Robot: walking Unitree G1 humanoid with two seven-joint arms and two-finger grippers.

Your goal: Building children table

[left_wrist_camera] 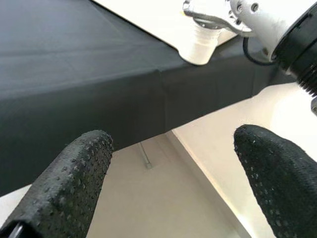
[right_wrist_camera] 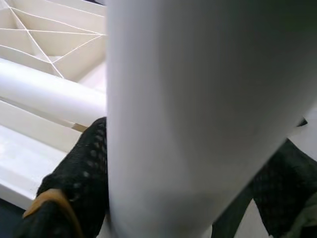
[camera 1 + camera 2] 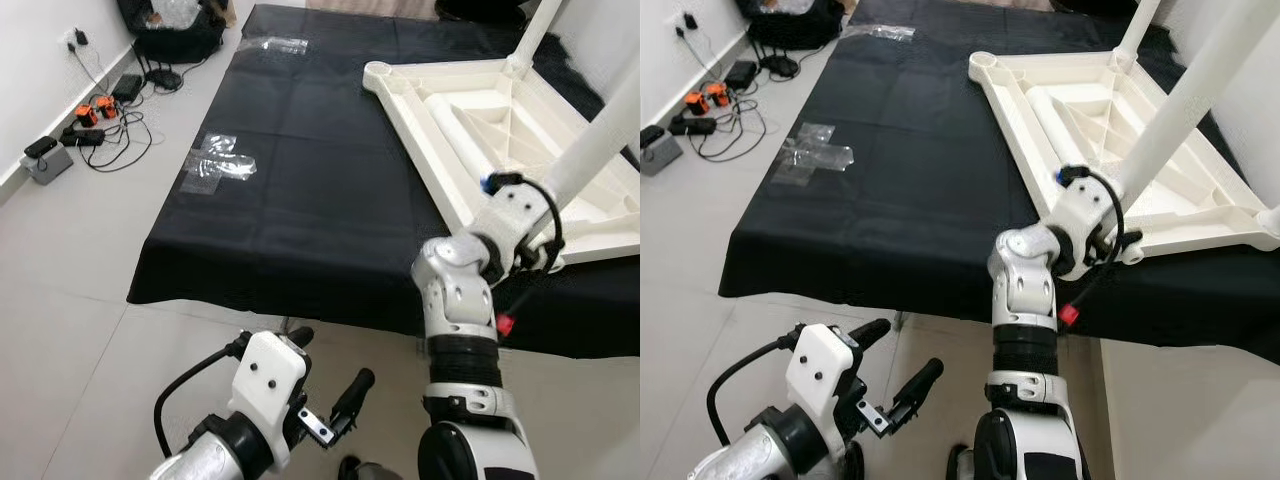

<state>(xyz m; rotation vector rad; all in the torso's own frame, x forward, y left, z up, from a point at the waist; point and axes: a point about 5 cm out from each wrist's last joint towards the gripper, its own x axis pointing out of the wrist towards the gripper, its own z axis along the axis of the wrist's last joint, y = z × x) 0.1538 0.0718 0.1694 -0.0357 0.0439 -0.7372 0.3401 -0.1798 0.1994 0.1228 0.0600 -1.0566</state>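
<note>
The tabletop (image 3: 1110,150) lies upside down on the black-draped worktop (image 3: 890,200), upper right of the frame. The right pincer (image 2: 188,198) is clenched round a white leg (image 3: 1180,110) near the tabletop's near corner socket. The left pincer (image 3: 325,385) hangs released, lower left of the frame. If the leg goes in tilted, I'd expect it to jam or lever the tabletop off the edge. No readable writing anywhere.

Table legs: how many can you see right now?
3. One table leg stands at the near corner of the upturned tabletop, gripped by the right gripper; one stands at the far corner; one lies inside. Others may be out of view.
</note>
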